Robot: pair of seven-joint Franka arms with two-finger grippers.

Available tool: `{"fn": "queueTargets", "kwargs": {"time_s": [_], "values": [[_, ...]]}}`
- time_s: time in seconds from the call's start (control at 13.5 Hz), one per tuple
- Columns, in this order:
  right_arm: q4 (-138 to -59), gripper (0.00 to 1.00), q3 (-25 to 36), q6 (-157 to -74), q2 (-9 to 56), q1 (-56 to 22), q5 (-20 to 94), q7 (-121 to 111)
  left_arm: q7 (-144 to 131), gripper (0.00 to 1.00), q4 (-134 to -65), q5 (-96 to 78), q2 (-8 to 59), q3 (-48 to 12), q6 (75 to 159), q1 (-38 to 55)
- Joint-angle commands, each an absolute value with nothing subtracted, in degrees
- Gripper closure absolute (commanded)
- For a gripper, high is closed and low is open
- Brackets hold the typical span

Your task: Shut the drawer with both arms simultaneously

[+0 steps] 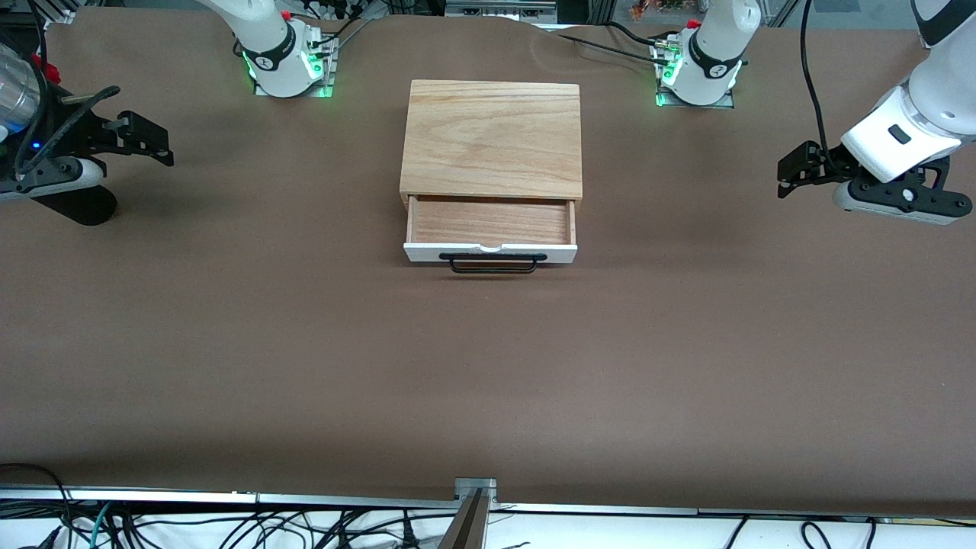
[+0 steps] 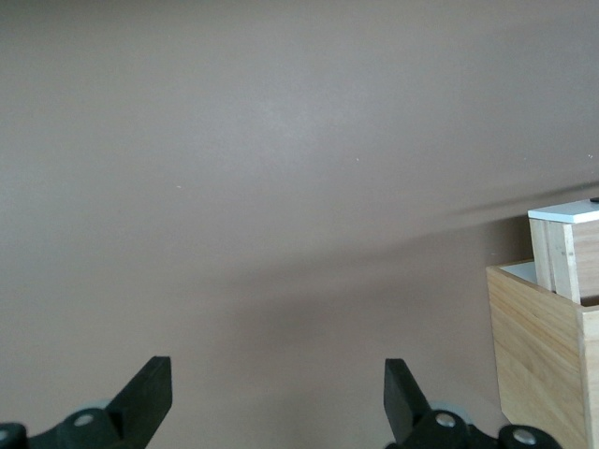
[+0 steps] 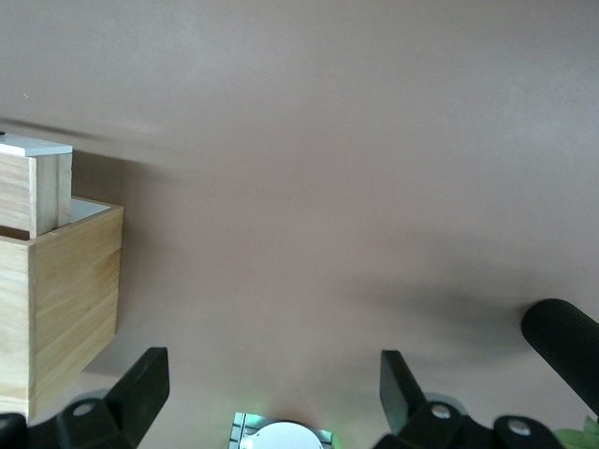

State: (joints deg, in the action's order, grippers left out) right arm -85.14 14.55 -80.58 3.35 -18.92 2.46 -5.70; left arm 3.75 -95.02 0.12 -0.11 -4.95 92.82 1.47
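One box (image 1: 492, 137), one drawer (image 1: 490, 229), two arms, each with one claw.

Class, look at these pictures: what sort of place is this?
Probably a robotics lab: two arms bolted onto a brown table, an open drawer as a test prop, loose cables along the edge.

The left arm (image 1: 926, 114) is extended out from its base toward its own end of the table, its wrist bent so that the left gripper (image 1: 793, 171) is held above the table surface, pointed almost straight down. Its fingers (image 2: 150, 398) are spread wide apart with nothing between them. The right arm (image 1: 30, 122) is posed in mirror fashion at its own end, and the right gripper (image 1: 152, 141) is likewise held above the table, pointed nearly straight down, its fingers (image 3: 140, 383) parted and empty.
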Motion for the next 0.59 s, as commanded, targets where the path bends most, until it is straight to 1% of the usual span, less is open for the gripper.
{"fn": "queueTargets", "kwargs": {"time_s": [0.0,0.52], "values": [[-84.8,0.00,14.6,-81.5,3.0,-18.7,4.4,-6.3,3.3,0.00,-94.8,-0.4,-0.7,-4.9,91.8,1.4],[-84.8,0.00,14.8,-82.2,3.1,-18.7,4.6,-6.4,3.3,0.00,-94.7,-0.4,-0.7,-5.0,91.5,1.4]]}}
